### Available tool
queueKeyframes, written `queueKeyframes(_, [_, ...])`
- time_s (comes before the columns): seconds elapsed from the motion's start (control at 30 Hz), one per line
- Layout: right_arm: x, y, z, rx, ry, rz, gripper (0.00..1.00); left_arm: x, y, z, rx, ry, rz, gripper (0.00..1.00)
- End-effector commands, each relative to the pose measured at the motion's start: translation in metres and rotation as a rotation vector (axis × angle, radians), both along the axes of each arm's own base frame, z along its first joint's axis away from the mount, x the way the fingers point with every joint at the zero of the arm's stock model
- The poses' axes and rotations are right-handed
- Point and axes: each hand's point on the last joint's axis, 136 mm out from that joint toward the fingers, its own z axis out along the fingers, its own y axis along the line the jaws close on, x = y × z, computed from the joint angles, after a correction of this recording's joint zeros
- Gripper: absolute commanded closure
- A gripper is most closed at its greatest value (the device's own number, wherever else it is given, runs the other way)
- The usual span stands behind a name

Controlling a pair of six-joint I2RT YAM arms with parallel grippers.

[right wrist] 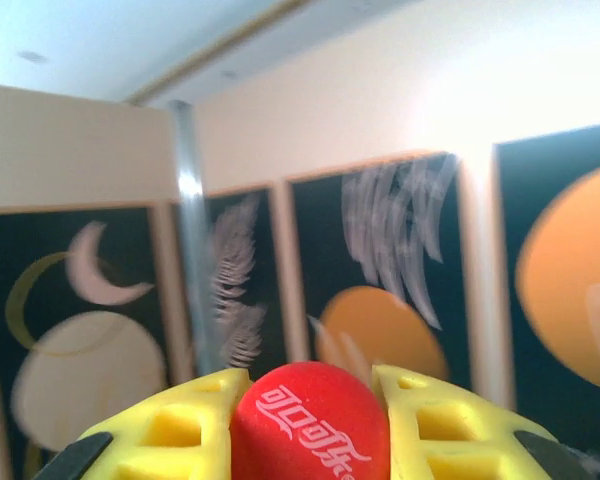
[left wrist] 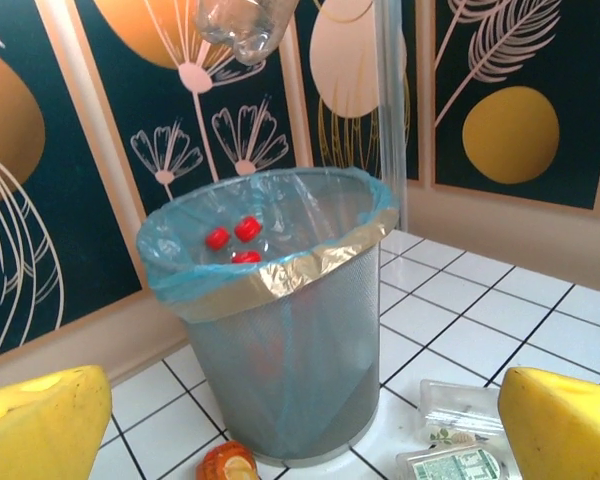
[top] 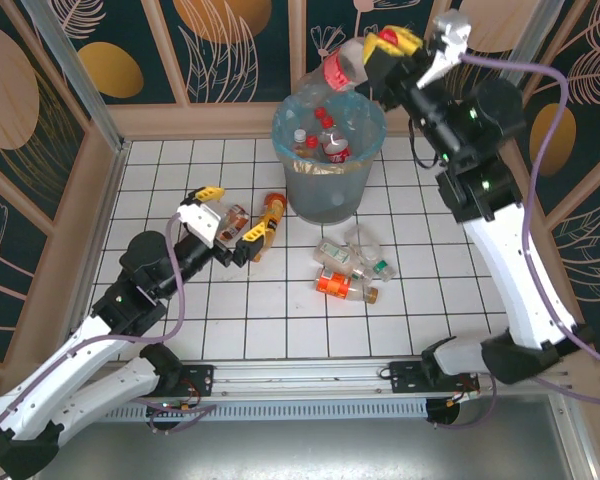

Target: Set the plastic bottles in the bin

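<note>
The right hand (top: 385,43) is raised over the far rim of the bin (top: 325,195). Its yellow fingers (right wrist: 170,435) are pinching a clear bottle (top: 342,68) by the red cap (right wrist: 310,425). This bottle has a red label and lies tilted, its base pointing left of the hand, above the bin's far edge. From the left wrist camera its clear base (left wrist: 245,25) hangs at the top of the picture, over the bin and apart from it.

The bin stands upright at the far middle of the white tiled table (top: 430,300). A light-blue bag (left wrist: 180,255) lines it and folds over the rim. Several bottles (top: 325,140) already lie inside, and the left wrist camera shows 3 red caps (left wrist: 232,235) down in the bag.

The left hand (top: 234,214) is high over the left part of the table, pointing toward the bin, its fingers (left wrist: 40,420) spread wide. An orange bottle (top: 272,212) lies on the table just beyond that hand, between it and the foot of the bin.

A small cluster of bottles (top: 350,272) lies on the table in front of the bin, near it but apart. It includes 1 with an orange label, 1 with a green cap (top: 381,268), and some crushed clear ones.
</note>
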Motion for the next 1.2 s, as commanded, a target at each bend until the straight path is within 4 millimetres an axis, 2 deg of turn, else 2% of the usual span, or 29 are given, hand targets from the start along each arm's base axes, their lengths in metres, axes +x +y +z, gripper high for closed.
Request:
queueKeyframes(0.0, [0.060,0.002,-0.063,-0.141,0.245,-0.127,1.00,0.010,-0.002,-0.004,-0.005,0.037,0.032,0.01])
queueKeyframes(0.13, [0.092,0.019,-0.098,-0.235,0.358,-0.107,1.00,0.014,-0.007,-0.010,0.006,0.064,0.027,0.01])
queueKeyframes(0.23, [0.106,0.031,-0.119,-0.274,0.418,-0.053,0.99,0.015,-0.008,-0.012,0.005,0.068,0.025,0.01])
queueKeyframes(0.53, [0.135,0.048,-0.195,-0.376,0.611,0.019,0.92,0.014,-0.004,-0.013,0.007,0.065,0.038,0.02])
queueKeyframes(0.67, [0.140,0.052,-0.216,-0.407,0.671,0.033,0.92,0.015,-0.005,-0.014,0.012,0.064,0.040,0.02])
queueKeyframes(0.73, [0.141,0.053,-0.216,-0.410,0.673,0.035,0.92,0.016,-0.005,-0.015,0.017,0.066,0.043,0.01])
queueKeyframes(0.83, [0.143,0.052,-0.202,-0.394,0.632,0.024,0.92,0.017,-0.006,-0.016,0.018,0.066,0.042,0.02])
queueKeyframes(1.0, [0.146,0.047,-0.163,-0.345,0.515,-0.015,0.93,0.019,-0.006,-0.016,0.017,0.067,0.046,0.02])
queueKeyframes(1.17, [0.133,0.041,-0.115,-0.262,0.403,-0.026,0.98,0.020,-0.004,-0.015,0.020,0.064,0.060,0.02])
